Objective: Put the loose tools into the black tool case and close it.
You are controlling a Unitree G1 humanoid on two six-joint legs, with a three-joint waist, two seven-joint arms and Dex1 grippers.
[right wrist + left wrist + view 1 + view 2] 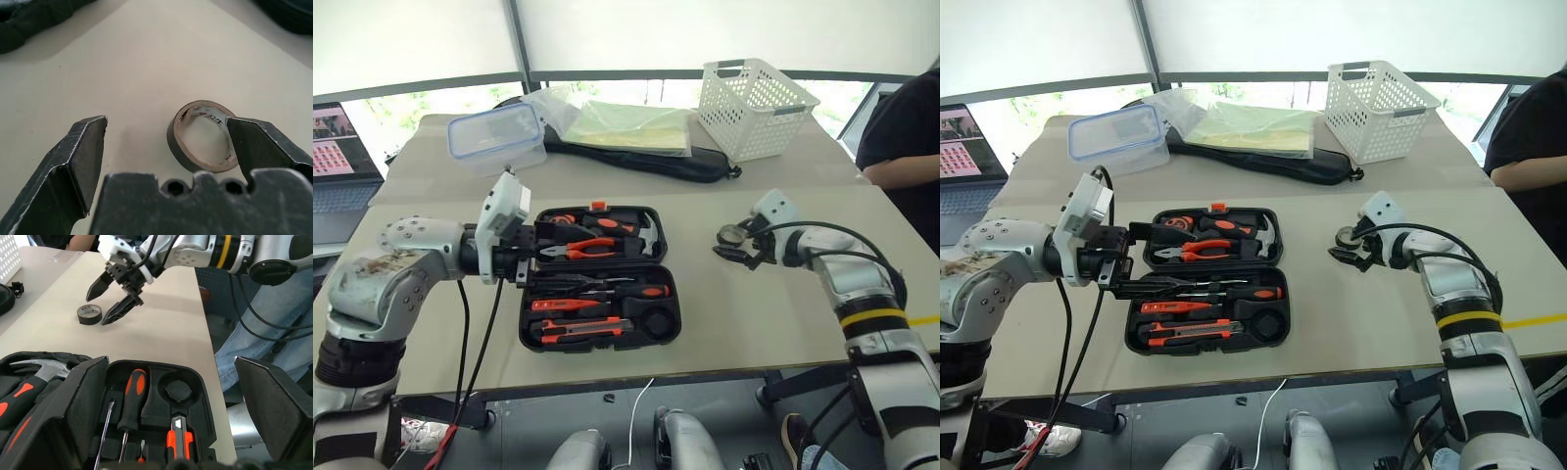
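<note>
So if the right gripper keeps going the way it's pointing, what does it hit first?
Probably the small dark tape roll lying on the table: the open right gripper points down at it, slightly off-centre, one finger over its rim.

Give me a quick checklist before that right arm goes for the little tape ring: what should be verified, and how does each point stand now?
1. Right gripper jaws open: ok.
2. Small dark tape roll lying flat on the beige table, free of other things: ok.
3. Roll centred between the jaws: not ok, it sits by one finger.
4. Black moulded-plastic tool case lying open: ok.
5. Round recess for the roll vacant: ok.
6. Left gripper out of the recess's way: cannot tell.
</note>
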